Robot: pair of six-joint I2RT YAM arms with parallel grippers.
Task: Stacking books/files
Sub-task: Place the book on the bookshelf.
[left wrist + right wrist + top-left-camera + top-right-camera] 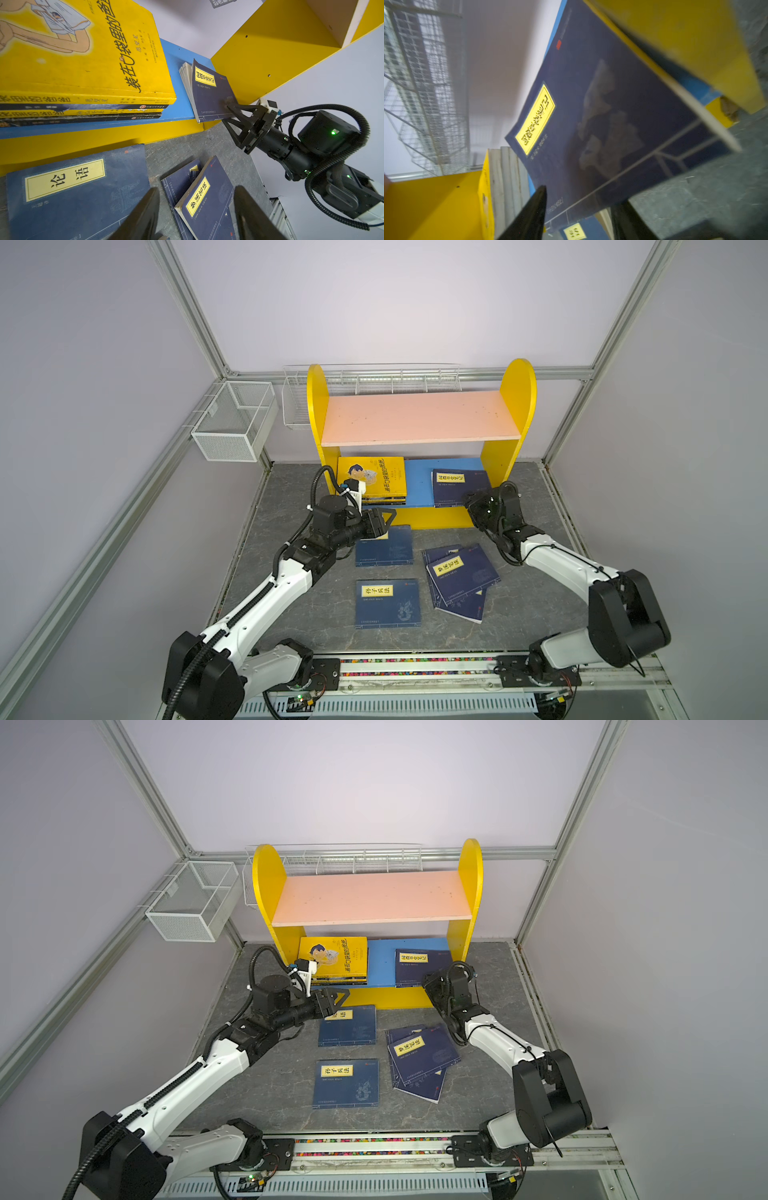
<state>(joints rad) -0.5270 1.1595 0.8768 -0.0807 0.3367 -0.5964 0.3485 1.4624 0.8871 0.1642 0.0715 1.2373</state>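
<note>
Top views show loose navy books point(387, 603) scattered on the worktop point(532, 614) around 6 o'clock. Left gripper point(387, 524) hovers over the farthest loose book point(388, 549), jaws spread. Beyond, the shelf point(415, 516) carries a yellow-topped stack point(371, 479) at 11 o'clock and a navy book point(453, 487) at 1, its near corner between the parted jaws of the right gripper point(225, 113).
</note>
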